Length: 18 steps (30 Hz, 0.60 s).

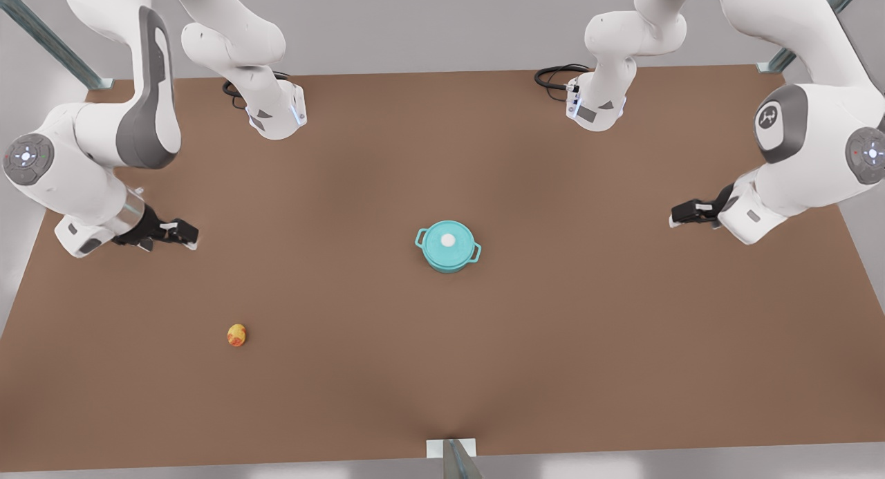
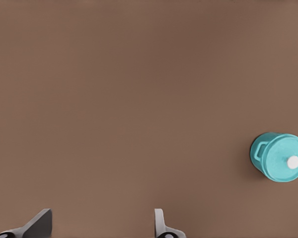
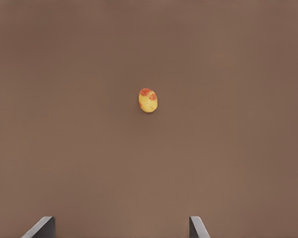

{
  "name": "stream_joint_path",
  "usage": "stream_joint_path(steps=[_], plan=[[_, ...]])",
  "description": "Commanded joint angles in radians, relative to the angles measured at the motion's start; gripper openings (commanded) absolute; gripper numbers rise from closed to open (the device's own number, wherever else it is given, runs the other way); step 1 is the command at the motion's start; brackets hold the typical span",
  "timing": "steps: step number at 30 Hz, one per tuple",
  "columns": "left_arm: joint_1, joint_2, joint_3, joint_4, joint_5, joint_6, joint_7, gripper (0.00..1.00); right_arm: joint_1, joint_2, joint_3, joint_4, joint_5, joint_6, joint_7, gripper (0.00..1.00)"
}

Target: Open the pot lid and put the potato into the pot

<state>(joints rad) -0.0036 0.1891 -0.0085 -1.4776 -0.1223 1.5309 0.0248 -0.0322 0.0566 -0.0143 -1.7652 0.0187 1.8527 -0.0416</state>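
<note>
On the brown matte table [image 1: 622, 368], near centre: the pot [image 1: 448, 258], small, round, teal, smooth finish, two small loop handles on opposite sides. The pot lid [image 1: 446, 242] sits closed on it, a flat teal disc w/ a small white knob at its centre. The potato [image 1: 236, 334] lies alone on the table toward the front view's lower left, well apart from the pot; small roundish lump, yellow w/ orange-red patches.

Arm ID from wrist views: right wrist view looks at the potato [image 3: 148, 100], so the arm at the front view's left is the right arm. Left wrist view has the pot [image 2: 279, 157] w/ lid [image 2: 283, 159] off to one side, so the arm at the front view's right is the left arm.

Right gripper [image 1: 181, 234]: hangs above the table at the front view's left, upper-left of the potato, not touching anything. Forearm angled down, wrist bent so the dark fingers point inward toward table centre. Fingers [image 3: 39, 229] spread wide, nothing between them.

Left gripper [image 1: 681, 214]: at the front view's right, well apart from the pot, roughly mirror pose, elbow high, dark fingers pointing inward. Fingers [image 2: 38, 224] spread, holding nothing.

Arm shells glossy white w/ grey joint caps; bases bolted at the table's far edge, black cables coiled beside each.
</note>
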Motion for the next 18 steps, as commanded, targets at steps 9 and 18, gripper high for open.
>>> stream_joint_path(steps=[9, 18], plan=[[-0.627, 0.148, -0.234, 0.003, 0.159, 0.232, -0.890, 1.00, 0.120, 0.172, 0.008, 0.121, -0.037, 0.157, -0.054, 1.00], [-0.665, 0.395, -0.223, 0.023, 0.191, 0.515, -1.166, 1.00, 0.127, 0.413, -0.001, 0.236, -0.065, 0.191, -0.050, 1.00]])
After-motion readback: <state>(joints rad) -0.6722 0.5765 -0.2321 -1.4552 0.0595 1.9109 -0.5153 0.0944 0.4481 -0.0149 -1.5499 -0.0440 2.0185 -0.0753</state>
